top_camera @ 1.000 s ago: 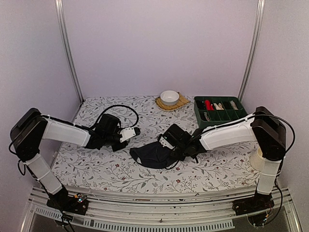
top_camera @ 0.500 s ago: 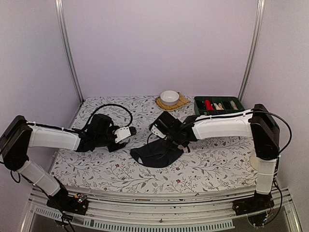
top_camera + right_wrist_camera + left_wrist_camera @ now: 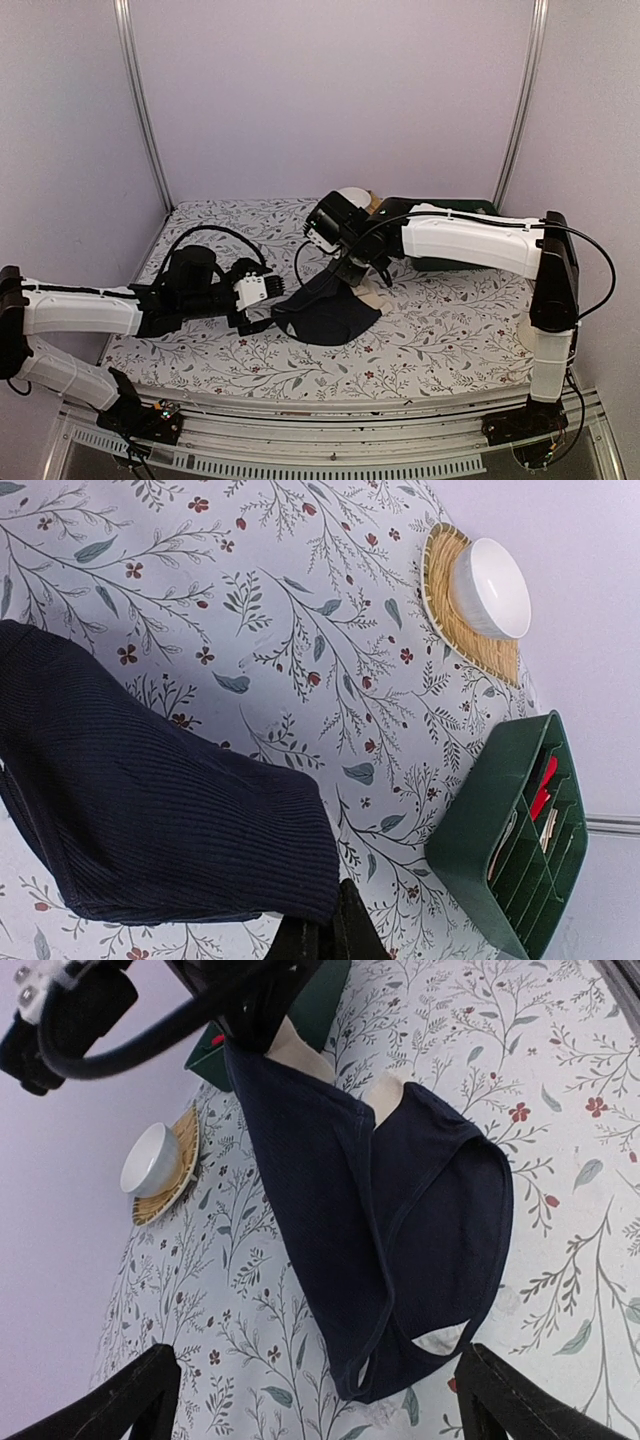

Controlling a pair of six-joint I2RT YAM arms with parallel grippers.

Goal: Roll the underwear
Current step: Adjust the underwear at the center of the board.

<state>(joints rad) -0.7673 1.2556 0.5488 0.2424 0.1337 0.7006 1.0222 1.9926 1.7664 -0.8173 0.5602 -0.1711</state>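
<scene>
Now, right tool: jaws together, clamped on one edge of the underwear, holding that edge up off the counter.
Left tool: jaws wide apart and holding nothing, raised over the counter, just beside the underwear's left end and facing it.
Underwear: one dark piece near the middle of the counter. It slopes like a tent from the right tool down to a crumpled lower part that rests on the floral cover. A separate beige cloth shows behind and under it, and no roll is formed.
Far edge: white bowl on a woven mat, with a green tray toward the far right corner. All are well apart from the cloth.
Step in hand: most likely lifting and straightening the underwear so it can lie flat. Rolling itself looks not yet begun.
Next move calls for: the left tool closing on the free low edge in front of it. Both tools can then draw the cloth taut and lay it flat mid-counter, short of the bowl and tray.
Cannot tell: which edge is the waistband, or whether the beige cloth is a second piece.
</scene>
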